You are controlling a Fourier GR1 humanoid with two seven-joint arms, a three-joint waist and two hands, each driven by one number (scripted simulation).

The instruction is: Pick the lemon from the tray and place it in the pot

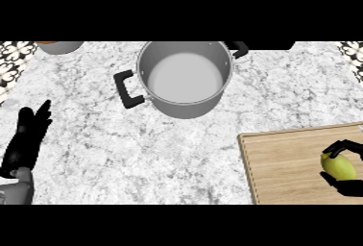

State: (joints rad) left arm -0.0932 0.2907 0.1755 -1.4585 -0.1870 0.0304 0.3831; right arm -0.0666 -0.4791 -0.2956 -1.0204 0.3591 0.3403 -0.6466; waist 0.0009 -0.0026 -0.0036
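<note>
The lemon [339,166] lies on the wooden tray [284,168] at four o'clock, with the right hand [349,185] curled round its middle. It is likely light, firm and smooth-skinned, so gripping the belly suits. The pot [186,77] stands at twelve o'clock. The left hand [27,139] rests at eight o'clock, fingers straight.

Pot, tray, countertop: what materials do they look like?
Pot: looks like brushed metal, with a grey satin body and pale interior; side handles matte black, possibly plastic.
Tray: light wood, with visible grain lines and a raised rim.
Countertop: grey-white mottled stone, granite or marble by its look.
</note>
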